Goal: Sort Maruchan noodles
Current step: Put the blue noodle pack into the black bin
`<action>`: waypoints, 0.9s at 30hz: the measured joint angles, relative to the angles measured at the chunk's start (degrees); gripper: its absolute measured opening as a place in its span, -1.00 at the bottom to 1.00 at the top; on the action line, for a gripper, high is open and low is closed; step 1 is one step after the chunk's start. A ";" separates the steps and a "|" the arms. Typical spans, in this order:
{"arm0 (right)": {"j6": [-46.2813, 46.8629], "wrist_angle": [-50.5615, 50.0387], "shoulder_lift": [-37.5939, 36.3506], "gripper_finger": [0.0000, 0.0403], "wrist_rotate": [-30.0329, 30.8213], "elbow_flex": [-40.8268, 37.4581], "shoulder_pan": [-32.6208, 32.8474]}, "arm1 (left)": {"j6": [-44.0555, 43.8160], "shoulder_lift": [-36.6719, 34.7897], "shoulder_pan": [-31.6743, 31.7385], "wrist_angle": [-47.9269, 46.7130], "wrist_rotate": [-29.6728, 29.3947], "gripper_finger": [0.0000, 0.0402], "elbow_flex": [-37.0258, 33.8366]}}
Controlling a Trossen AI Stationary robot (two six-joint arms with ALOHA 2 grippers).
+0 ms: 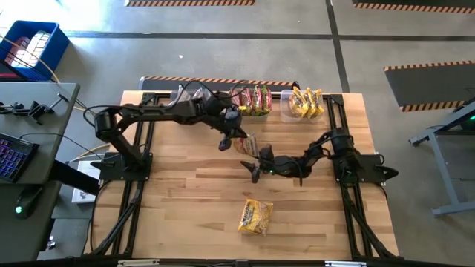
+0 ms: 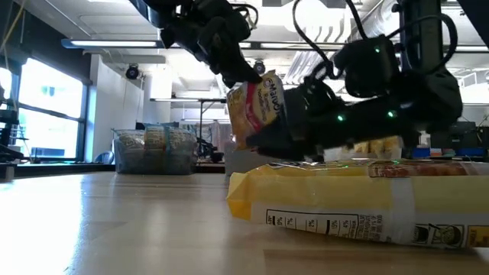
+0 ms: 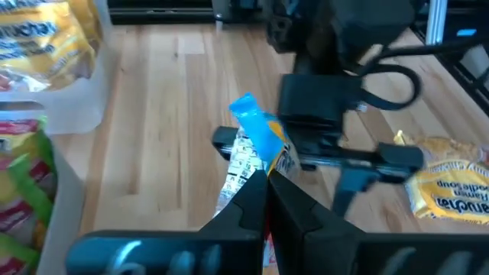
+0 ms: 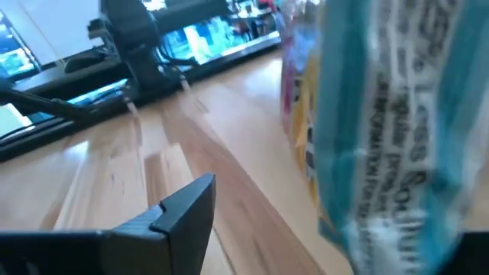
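My left gripper (image 3: 266, 183) is over the table's middle (image 1: 236, 137), shut on one Maruchan packet (image 2: 256, 111), yellow with a blue end (image 3: 248, 107). My right gripper (image 1: 254, 167) is open just below and beside that packet. Its one visible finger (image 4: 187, 206) stands off to one side, and the packet (image 4: 382, 130) fills the other side of that view. A second yellow packet (image 1: 255, 216) lies flat near the table's near edge (image 2: 359, 202). More packets stand in three bins at the far edge. My left gripper pinches the packet between its two fingers at the upper end (image 3: 263, 164), coming from above and pointing down. The packet is lifted clear of the table and hangs tilted below the fingers. My right gripper is close around the packet's lower part; whether it touches, I cannot tell.
A bin of red and green packets (image 1: 251, 100) and a bin of yellow packets (image 1: 304, 102) stand side by side at the far edge. Bare wood (image 1: 185, 200) lies on the left and near parts of the table. A desk with gear stands off the table's left.
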 joint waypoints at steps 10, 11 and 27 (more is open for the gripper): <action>-7.82 3.29 0.02 -0.18 8.83 3.19 0.32 | -0.97 -2.96 1.15 0.12 0.00 -1.00 0.00; -8.14 4.18 0.02 -0.24 10.51 2.98 0.42 | -0.96 -3.21 1.15 0.00 0.00 -1.00 0.00; -11.77 11.67 -1.38 0.05 20.27 -2.01 2.41 | -1.00 -3.79 1.11 -0.94 0.02 -1.00 0.02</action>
